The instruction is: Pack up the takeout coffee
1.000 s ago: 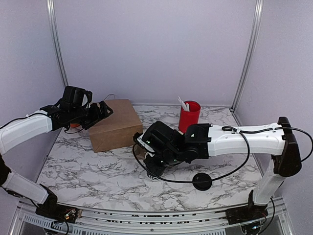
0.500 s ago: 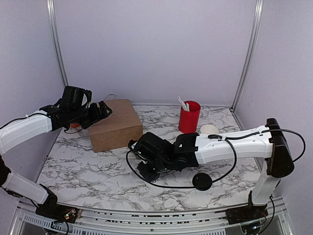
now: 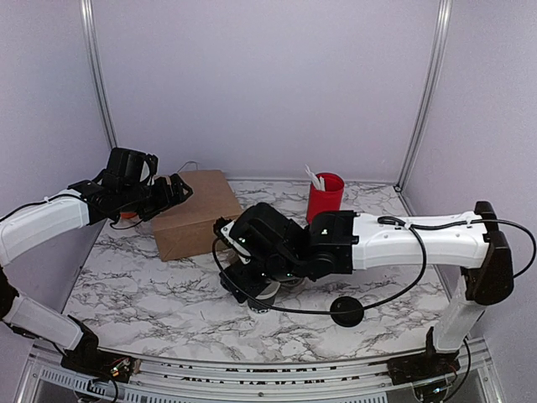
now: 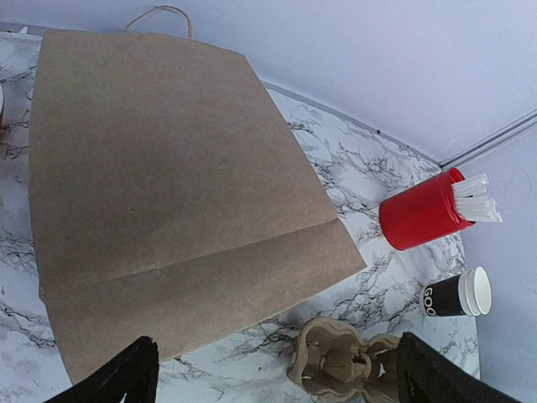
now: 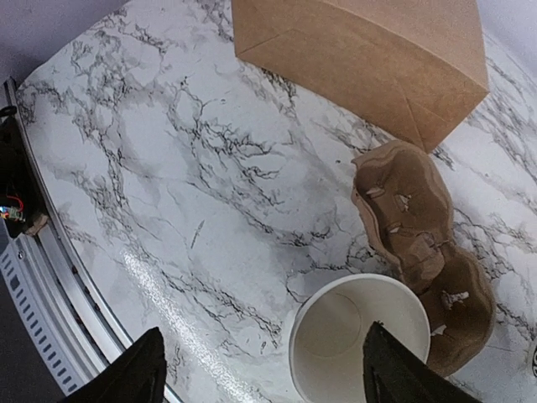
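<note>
The takeout coffee cup [image 5: 359,336] stands upright on the marble with no lid, its white inside showing. It sits just beside a brown cardboard cup carrier [image 5: 419,243]. My right gripper [image 5: 268,374] hovers over it, open wide; the cup's rim lies close to the right finger without being pinched. From above, the right gripper [image 3: 252,290] hides most of the cup [image 3: 268,292]. A round black lid [image 3: 346,311] lies apart on the table, nearer the front. My left gripper [image 3: 172,189] is open above the near end of the flat brown paper bag [image 3: 197,214], holding nothing.
A red cup [image 3: 325,197] with white utensils stands behind the right arm. A stack of black cups [image 4: 457,294] stands upright to the right of it. The paper bag [image 4: 168,193] fills the left wrist view, with the carrier [image 4: 352,365] below it.
My right gripper's jaws have spread from shut to wide open, and the cup now stands free on the table. The right arm shifted slightly left. The left arm has not moved.
</note>
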You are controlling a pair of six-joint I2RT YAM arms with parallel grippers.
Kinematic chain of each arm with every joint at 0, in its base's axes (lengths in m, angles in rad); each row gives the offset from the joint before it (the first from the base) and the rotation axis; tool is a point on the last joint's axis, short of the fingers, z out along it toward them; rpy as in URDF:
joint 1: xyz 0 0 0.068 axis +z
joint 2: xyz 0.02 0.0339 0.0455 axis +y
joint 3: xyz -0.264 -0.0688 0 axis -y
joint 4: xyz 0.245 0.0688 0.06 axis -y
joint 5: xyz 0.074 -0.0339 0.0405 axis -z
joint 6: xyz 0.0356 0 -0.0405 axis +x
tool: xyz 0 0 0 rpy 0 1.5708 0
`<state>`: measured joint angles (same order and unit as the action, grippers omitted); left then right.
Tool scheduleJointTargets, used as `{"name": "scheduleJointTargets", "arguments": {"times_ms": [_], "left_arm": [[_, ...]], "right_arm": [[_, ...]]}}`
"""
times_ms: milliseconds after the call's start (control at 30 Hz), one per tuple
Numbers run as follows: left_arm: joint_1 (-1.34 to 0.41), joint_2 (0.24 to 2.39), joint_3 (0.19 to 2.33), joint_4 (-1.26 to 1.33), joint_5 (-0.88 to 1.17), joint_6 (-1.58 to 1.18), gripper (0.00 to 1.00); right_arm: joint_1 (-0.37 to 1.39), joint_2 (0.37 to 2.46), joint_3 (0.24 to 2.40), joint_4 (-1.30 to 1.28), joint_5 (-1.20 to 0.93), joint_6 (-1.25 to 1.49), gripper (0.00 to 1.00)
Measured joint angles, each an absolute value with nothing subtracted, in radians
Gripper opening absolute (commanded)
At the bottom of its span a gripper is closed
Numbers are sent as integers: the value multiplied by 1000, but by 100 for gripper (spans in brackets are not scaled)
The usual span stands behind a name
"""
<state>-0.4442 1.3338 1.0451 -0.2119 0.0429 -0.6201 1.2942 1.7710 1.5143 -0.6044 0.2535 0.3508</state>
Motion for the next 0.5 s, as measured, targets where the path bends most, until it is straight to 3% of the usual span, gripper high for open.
{"name": "scheduleJointTargets", "arguments": {"times_ms": [167, 500], "left_arm": [[-444, 1327, 1045, -212, 42, -618, 99], [-444, 1298, 1045, -212, 18, -586, 99]], "right_arm": [[1257, 1687, 1511, -625, 273, 356, 92], [1092, 1397, 1285, -635, 335, 420, 94]]}}
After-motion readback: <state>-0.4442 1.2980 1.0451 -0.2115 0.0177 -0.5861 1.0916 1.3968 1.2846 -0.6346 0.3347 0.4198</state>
